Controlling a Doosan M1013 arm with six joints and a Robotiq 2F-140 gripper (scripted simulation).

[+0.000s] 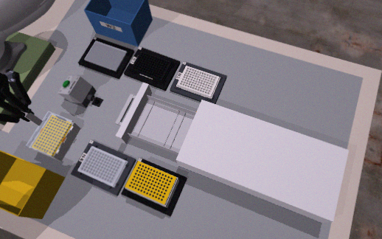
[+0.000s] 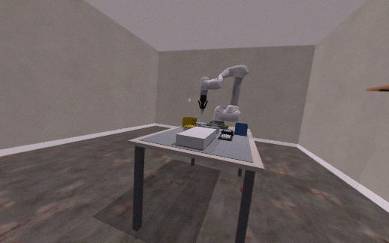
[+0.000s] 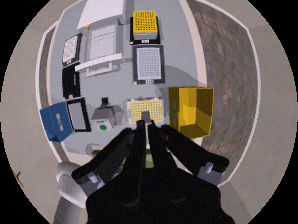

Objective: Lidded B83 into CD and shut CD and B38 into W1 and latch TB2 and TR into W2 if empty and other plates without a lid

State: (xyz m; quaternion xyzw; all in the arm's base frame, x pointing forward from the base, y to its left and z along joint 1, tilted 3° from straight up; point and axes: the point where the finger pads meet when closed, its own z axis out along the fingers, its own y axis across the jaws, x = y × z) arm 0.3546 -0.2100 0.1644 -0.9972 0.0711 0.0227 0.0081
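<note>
From my wrist cam the black two-finger gripper (image 3: 145, 124) has its fingers pressed together on nothing, hanging above the near edge of the small clear tip box with yellow tips (image 1: 51, 134). I'll use that box as my landmark. Just right of it as the wrist cam looks sits the yellow open-topped waste bin (image 3: 190, 110), and just left is the grey key block with the green button (image 1: 76, 88). Past the box is the clear assay plate in its dark nest (image 1: 103, 166), then the yellow-topped tip rack (image 1: 152, 183) beyond that. Further off left, the white cooler's drawer (image 1: 158, 119) stands pulled open, with the white assay plate (image 1: 198, 81) and the blue bin (image 1: 119, 16) off that side too.
</note>
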